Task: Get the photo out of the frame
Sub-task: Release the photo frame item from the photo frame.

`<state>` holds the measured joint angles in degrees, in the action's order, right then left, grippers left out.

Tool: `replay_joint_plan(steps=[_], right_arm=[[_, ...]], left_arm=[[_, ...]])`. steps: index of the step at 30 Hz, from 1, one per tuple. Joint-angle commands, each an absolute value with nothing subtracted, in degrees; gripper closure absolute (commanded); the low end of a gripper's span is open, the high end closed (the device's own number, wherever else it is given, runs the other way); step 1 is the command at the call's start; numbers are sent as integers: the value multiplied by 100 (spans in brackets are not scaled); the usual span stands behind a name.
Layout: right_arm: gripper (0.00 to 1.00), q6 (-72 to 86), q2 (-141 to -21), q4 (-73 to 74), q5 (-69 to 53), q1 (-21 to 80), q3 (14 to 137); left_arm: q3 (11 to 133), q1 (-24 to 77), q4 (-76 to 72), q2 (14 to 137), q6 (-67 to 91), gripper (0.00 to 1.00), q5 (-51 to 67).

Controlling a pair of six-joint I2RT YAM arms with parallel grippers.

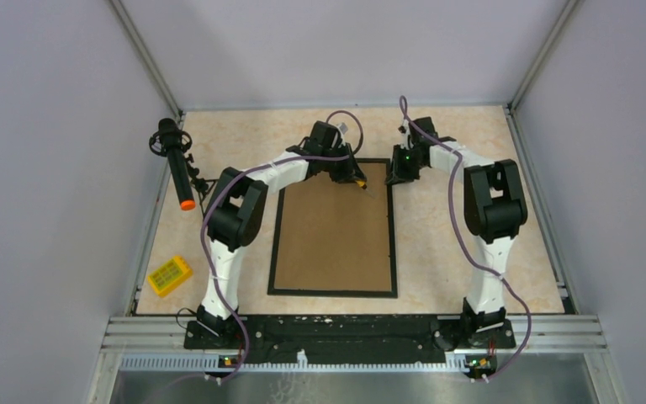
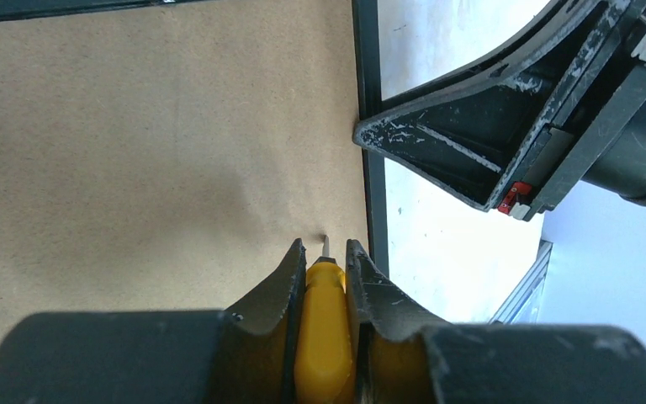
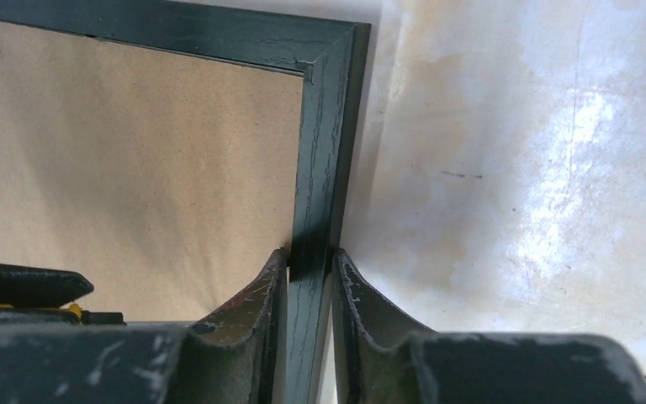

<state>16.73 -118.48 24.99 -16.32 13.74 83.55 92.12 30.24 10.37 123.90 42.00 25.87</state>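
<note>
The frame [image 1: 332, 291] lies back-up on the table, its brown backing board [image 1: 332, 236] facing me inside a thin black border. The photo is hidden under that board. My left gripper [image 2: 325, 246] is shut on a yellow-handled screwdriver [image 2: 325, 328]. The screwdriver's metal tip touches the board close to the right border [image 2: 368, 84]. My right gripper [image 3: 309, 257] is shut on the frame's right border [image 3: 324, 151] just below the far right corner, one finger on each side. In the top view both grippers, left [image 1: 358, 181] and right [image 1: 395, 177], are near that corner.
A black tool with an orange tip [image 1: 177, 164] stands at the table's far left. A small yellow box [image 1: 169, 275] lies at the near left. Grey walls close in the marbled table [image 1: 437, 244] on three sides.
</note>
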Motion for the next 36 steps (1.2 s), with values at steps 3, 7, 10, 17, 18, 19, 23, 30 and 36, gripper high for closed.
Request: replay_joint_plan(steps=[3, 7, 10, 17, 18, 19, 23, 30, 36], right_arm=[[97, 1657, -12419, 2739, -1379, 1330, 8476], [100, 1845, -12250, 2357, -2508, 1000, 8160], [100, 2218, -12050, 1741, -3400, 692, 7727], [83, 2293, -11561, 1293, -4178, 573, 7503], [73, 2247, -11414, 1301, -4161, 565, 7470], [63, 2211, -11240, 1306, -4089, 565, 7404], [42, 1888, -10678, 1659, -3852, 567, 7058], [42, 1063, -9952, 1966, -3820, 564, 6302], [51, 702, -9787, 2267, -3722, 565, 6021]], left_arm=[[9181, 2973, 932, 12105, 4120, 100, 2632], [9020, 2874, 653, 12090, 4336, 100, 3016], [8593, 2768, 107, 11998, 4701, 100, 3372], [8090, 2679, -551, 11744, 4950, 100, 3738], [7942, 2680, -609, 11629, 4989, 100, 3685], [7775, 2685, -712, 11518, 5048, 100, 3602], [7001, 2698, -1406, 11117, 5346, 100, 3418], [6282, 2835, -2599, 10949, 5741, 100, 3214], [6099, 3071, -3245, 11340, 6092, 100, 3122]])
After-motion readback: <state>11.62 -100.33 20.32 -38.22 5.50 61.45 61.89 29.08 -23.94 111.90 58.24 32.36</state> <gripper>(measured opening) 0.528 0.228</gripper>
